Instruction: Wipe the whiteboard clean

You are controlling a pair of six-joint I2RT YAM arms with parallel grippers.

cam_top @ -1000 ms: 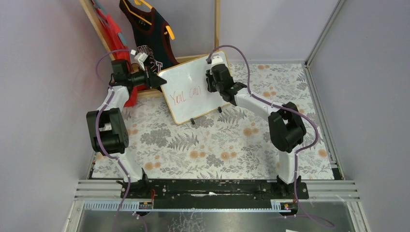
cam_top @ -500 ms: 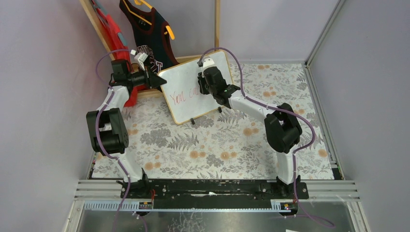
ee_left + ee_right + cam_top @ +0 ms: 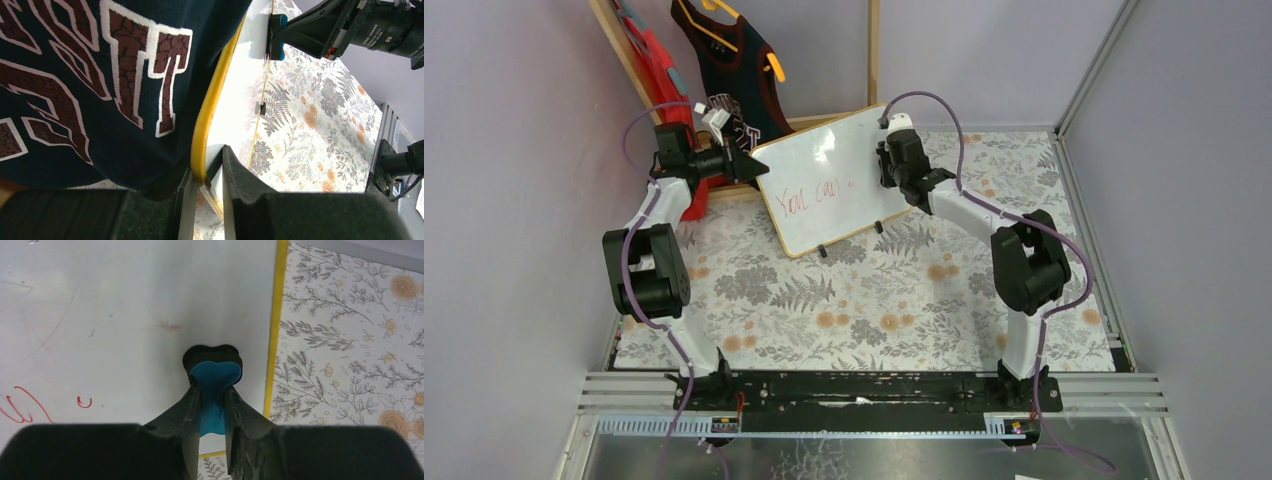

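Note:
The whiteboard (image 3: pixel 824 165) leans tilted at the back of the table, with red handwriting (image 3: pixel 812 197) on its lower left. My left gripper (image 3: pixel 749 167) is shut on the board's left frame edge (image 3: pixel 209 120); the jaws pinch it from both sides. My right gripper (image 3: pixel 886 166) is shut on a blue eraser (image 3: pixel 215 377) pressed flat on the white surface (image 3: pixel 125 305) near the board's right frame (image 3: pixel 275 330). The red strokes (image 3: pixel 22 405) lie left of the eraser. The eraser also shows in the left wrist view (image 3: pixel 276 29).
A dark jersey (image 3: pixel 729 70) on a yellow hanger and a red garment (image 3: pixel 656 62) hang on a wooden rack (image 3: pixel 619 45) just behind the board and left gripper. Floral cloth (image 3: pixel 854 300) covers the table. Enclosure walls stand at the left, back and right.
My right gripper slid left over the board with the eraser, then back right and up to near the right frame. The red writing still shows. The left arm has not moved.

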